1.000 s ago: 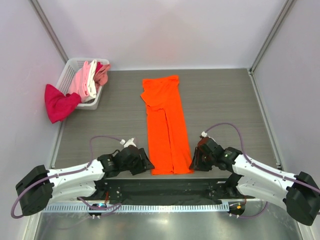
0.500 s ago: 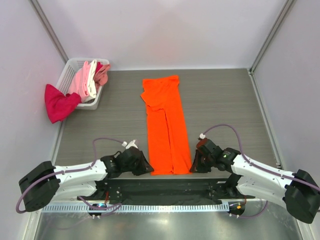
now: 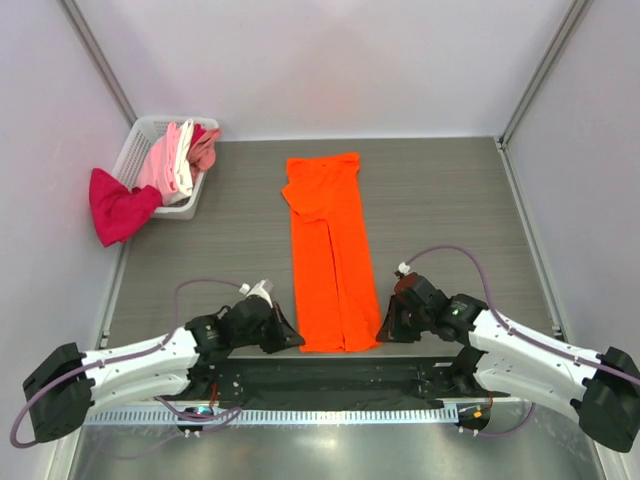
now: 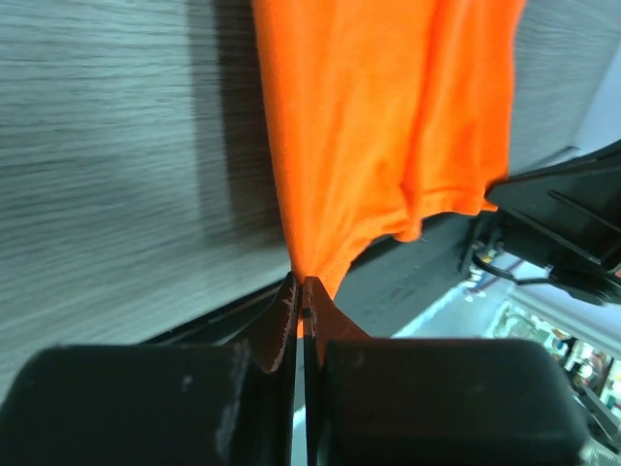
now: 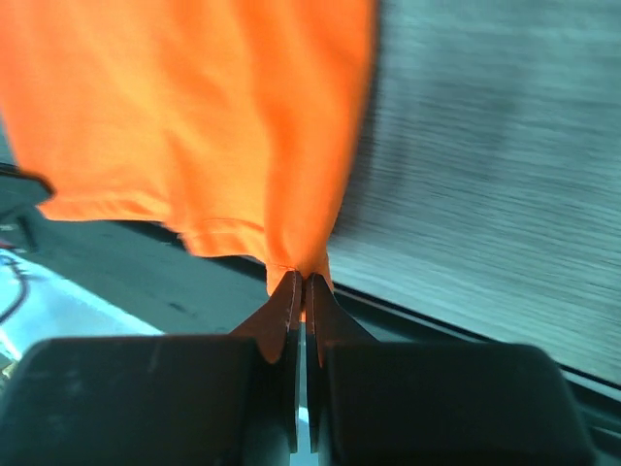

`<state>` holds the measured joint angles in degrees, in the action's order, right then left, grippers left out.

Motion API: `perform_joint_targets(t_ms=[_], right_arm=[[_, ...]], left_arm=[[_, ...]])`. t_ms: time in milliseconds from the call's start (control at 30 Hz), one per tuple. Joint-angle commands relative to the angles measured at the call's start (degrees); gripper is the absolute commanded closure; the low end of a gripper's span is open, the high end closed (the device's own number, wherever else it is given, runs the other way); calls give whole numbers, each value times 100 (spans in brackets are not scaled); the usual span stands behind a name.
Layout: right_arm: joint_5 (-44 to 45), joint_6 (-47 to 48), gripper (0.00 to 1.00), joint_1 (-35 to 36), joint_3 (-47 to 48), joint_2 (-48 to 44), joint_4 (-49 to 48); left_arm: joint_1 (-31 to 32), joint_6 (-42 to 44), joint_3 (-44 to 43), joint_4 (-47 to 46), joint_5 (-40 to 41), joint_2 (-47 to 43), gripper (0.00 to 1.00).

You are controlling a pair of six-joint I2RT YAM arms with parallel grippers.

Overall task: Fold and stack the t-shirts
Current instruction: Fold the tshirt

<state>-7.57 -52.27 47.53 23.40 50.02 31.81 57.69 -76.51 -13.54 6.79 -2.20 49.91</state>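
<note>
Fingers (image 4: pixel 276 335) of the left gripper (image 4: pixel 299 289) are pressed together on the near left corner of the orange shirt (image 3: pixel 330 250). Those of the right gripper (image 5: pixel 303 283) are pinched likewise on the near right corner, and at each corner the cloth is drawn up into a small peak. Both hem corners are held at once, it is judged, so that the near end can be lifted evenly and carried towards the far end for a crosswise fold without skewing. The shirt is laid lengthwise down the middle of the table (image 3: pixel 450 210), between the grippers, and is narrowed to a long strip. Its sides are turned in and meet along a central line, with slight rumpling at the far end. Other shirts (image 3: pixel 180 155), pink, white and salmon, are heaped in the basket (image 3: pixel 140 130) at the far left corner, and a magenta shirt (image 3: pixel 115 205) is draped over its side.
</note>
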Motion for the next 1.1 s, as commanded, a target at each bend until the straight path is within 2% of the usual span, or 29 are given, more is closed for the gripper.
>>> perform_joint_targets(t_ms=[0,200,333,433,667,900,967,1067], right_arm=[[142,15,99,29,656,-142,35],[1018,269,99,20,1693,550,97],[1539,533,99,-216,2414,1307,97],[1636,787,99,-628,3107,1964,62],[1066,1333,99,-1693,4180,3320,-201],[828,1615,99,-2141,5332,4603,-219],[504,1658,99,-2230,5631,4849,-219],[467,1729,99,-2344,5956,5219,-202]], left_arm=[[-266,91,-280,411,-262,-367,100],[-1522,742,-939,780,-1070,-281,100],[-2576,1313,-1440,710,-1616,534,100],[-2946,1594,-1984,666,-1705,1211,100],[-3677,1789,-3048,254,-1845,2722,100],[-4029,1850,-4243,-1,-2003,4269,100],[-4046,1841,-4604,-28,-2091,4561,100],[-4073,1850,-4973,-37,-2171,4992,100]])
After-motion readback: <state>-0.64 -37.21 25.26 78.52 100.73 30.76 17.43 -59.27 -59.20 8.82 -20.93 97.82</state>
